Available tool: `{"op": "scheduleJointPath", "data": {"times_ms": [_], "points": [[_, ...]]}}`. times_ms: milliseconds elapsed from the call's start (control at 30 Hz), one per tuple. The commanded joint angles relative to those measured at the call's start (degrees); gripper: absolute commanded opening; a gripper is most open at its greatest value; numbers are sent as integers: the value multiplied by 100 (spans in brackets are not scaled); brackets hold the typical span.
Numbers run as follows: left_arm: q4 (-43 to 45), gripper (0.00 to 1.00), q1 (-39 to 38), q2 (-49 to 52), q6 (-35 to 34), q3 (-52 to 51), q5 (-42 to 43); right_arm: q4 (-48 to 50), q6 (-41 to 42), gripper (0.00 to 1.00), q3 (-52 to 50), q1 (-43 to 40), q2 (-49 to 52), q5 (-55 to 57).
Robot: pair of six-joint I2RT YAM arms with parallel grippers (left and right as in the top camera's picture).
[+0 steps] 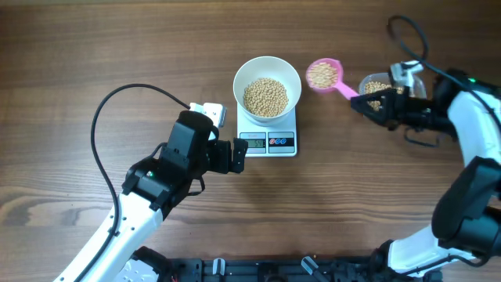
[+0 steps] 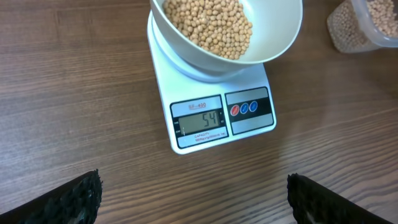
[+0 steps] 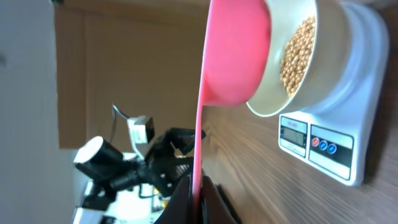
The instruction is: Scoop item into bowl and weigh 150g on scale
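Note:
The white bowl (image 1: 268,84) stands on the white scale (image 1: 267,134) and holds a heap of tan beans (image 1: 265,96); the bowl (image 2: 273,37) and scale (image 2: 222,118) also fill the top of the left wrist view. My right gripper (image 1: 369,103) is shut on the handle of a pink scoop (image 1: 324,76) full of beans, held just right of the bowl. In the right wrist view the pink scoop (image 3: 236,56) sits beside the bowl (image 3: 298,56), its handle pinched in my right gripper (image 3: 197,199). My left gripper (image 1: 239,155) hovers open just left of the scale's display.
A clear plastic tub (image 1: 378,84) with more beans stands at the right, behind my right gripper; it also shows at the top right as the tub (image 2: 364,23) in the left wrist view. A black cable (image 1: 117,102) loops over the table at left.

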Motion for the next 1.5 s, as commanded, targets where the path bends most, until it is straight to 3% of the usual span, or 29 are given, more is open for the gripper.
{"op": "scheduleJointPath", "data": {"times_ms": [0, 167, 300, 500, 933, 1100, 1333, 1467], "points": [[13, 100, 28, 17, 114, 17, -52, 774, 1357, 5, 52, 570, 61, 560], [13, 100, 28, 17, 114, 17, -52, 1344, 2170, 5, 793, 1534, -308, 2500], [13, 100, 28, 17, 114, 17, -52, 1711, 2234, 4, 1139, 2085, -424, 3609], [13, 100, 28, 17, 114, 17, -52, 2197, 1766, 5, 1213, 3034, -433, 5195], [13, 100, 28, 17, 114, 17, -52, 2546, 337, 4, 1213, 4199, -846, 8391], [13, 100, 28, 17, 114, 17, -52, 2693, -232, 4, 1213, 4498, -994, 9263], [13, 100, 28, 17, 114, 17, -52, 2699, -658, 4, 1213, 4918, -1003, 9280], [13, 100, 28, 17, 114, 17, -52, 2691, -186, 4, 1213, 4966, -1012, 9278]]}}
